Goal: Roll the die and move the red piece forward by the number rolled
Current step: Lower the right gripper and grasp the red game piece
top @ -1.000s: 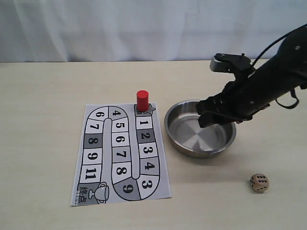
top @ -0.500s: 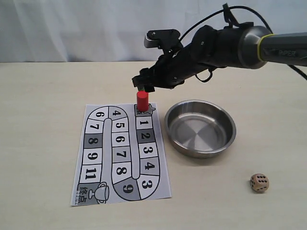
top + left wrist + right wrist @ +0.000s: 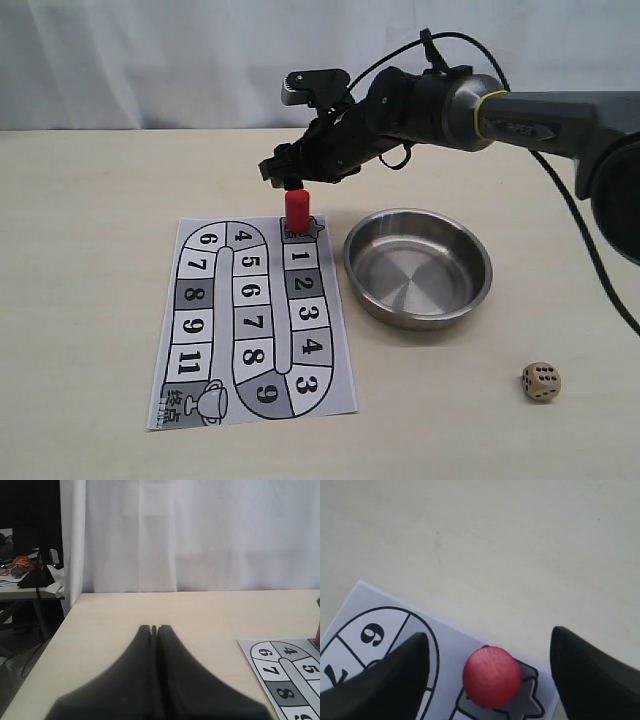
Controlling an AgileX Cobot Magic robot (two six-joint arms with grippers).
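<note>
Right tool [image 3: 297, 180] spread above the red piece [image 3: 297, 208], bowl [image 3: 402, 313] just beside.

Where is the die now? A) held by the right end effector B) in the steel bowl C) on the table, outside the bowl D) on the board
C: the die rests on the table, apart from the steel bowl; the right end effector is open over the red piece.

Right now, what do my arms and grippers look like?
The right arm is glossy black with a grey link, yellow-green ring, looping black cable and grey wrist camera. The right gripper and left gripper have matte black tapered fingers.
</note>
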